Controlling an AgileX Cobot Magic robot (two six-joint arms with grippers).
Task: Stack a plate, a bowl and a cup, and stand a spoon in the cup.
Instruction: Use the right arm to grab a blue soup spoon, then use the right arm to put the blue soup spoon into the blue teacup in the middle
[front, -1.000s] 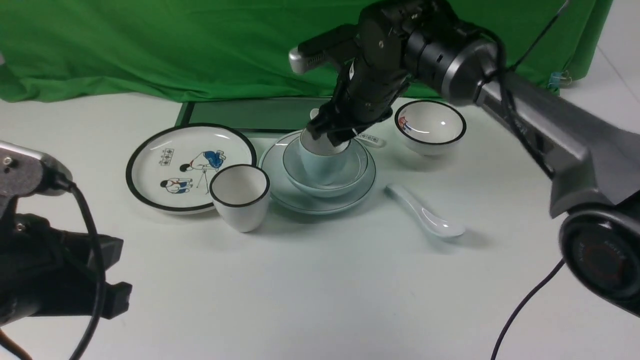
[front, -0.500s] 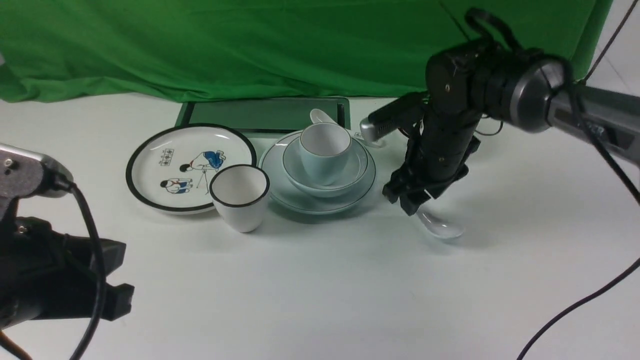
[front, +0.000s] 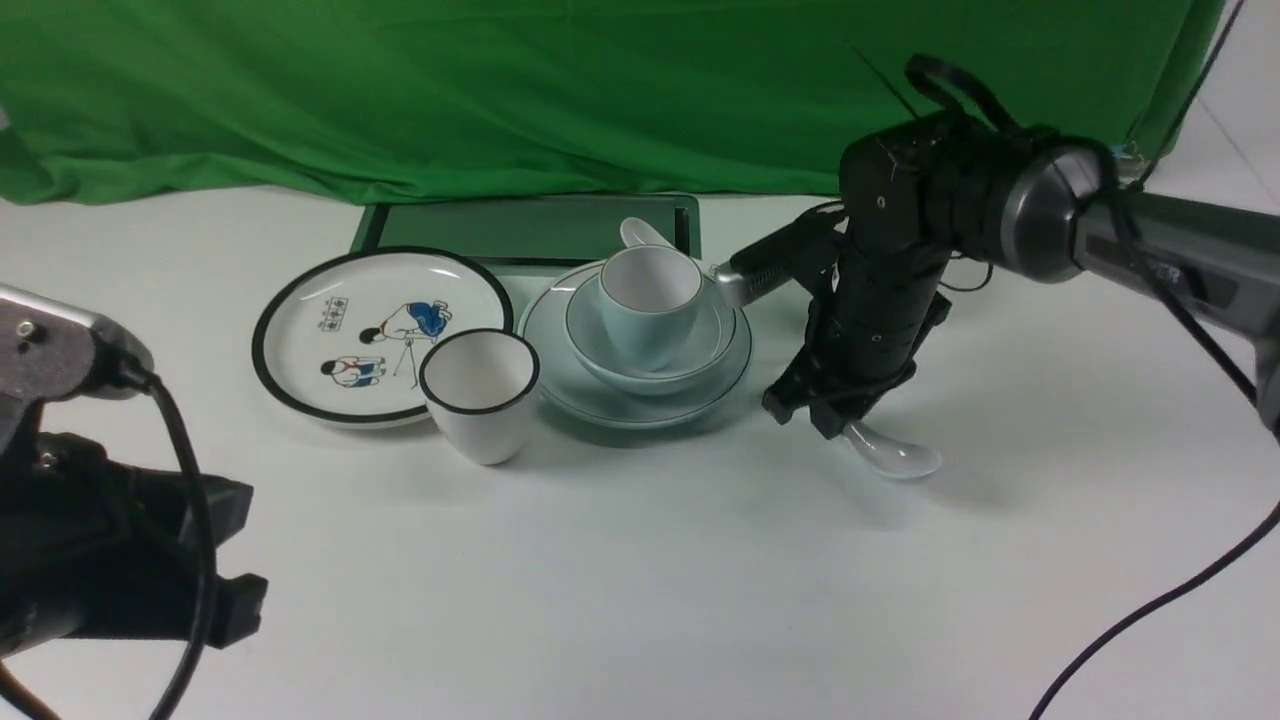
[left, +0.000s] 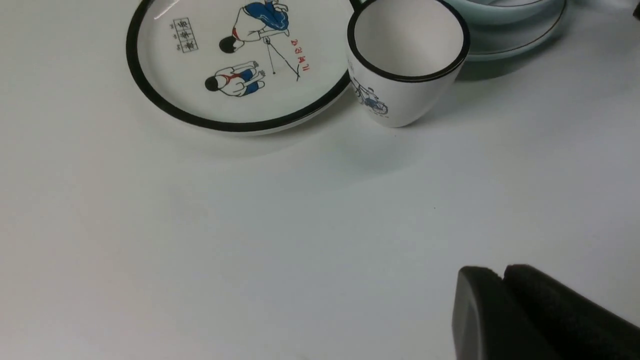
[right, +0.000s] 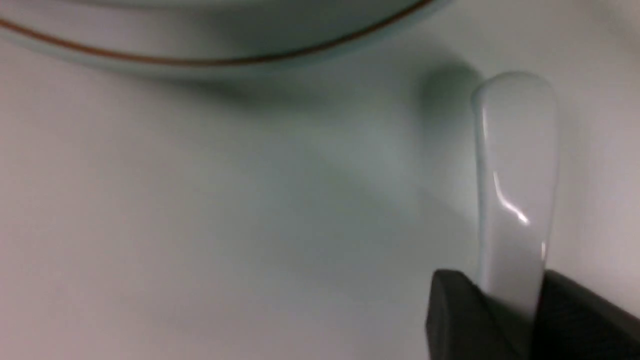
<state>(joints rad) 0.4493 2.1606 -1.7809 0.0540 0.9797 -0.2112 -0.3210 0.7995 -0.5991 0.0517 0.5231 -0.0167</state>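
Front view: the plate (front: 560, 385) lies on the surface (front: 640, 560) carrying the bowl (front: 640, 378), with the cup (front: 650, 310) upright inside it. Near the plate's right rim the spoon (front: 895, 458) lies with its handle inside the right pincer (front: 825, 415). Left wrist view: the left pincer (left: 502, 275) is pressed fully together, holding nothing, well apart from the plate (left: 515, 40), and a black-rimmed cup (left: 407, 75) stands just beside that plate. Right wrist view: the right pincer (right: 510, 300) clamps the spoon (right: 515, 175) by its handle from both sides, near the plate (right: 200, 57) rim.
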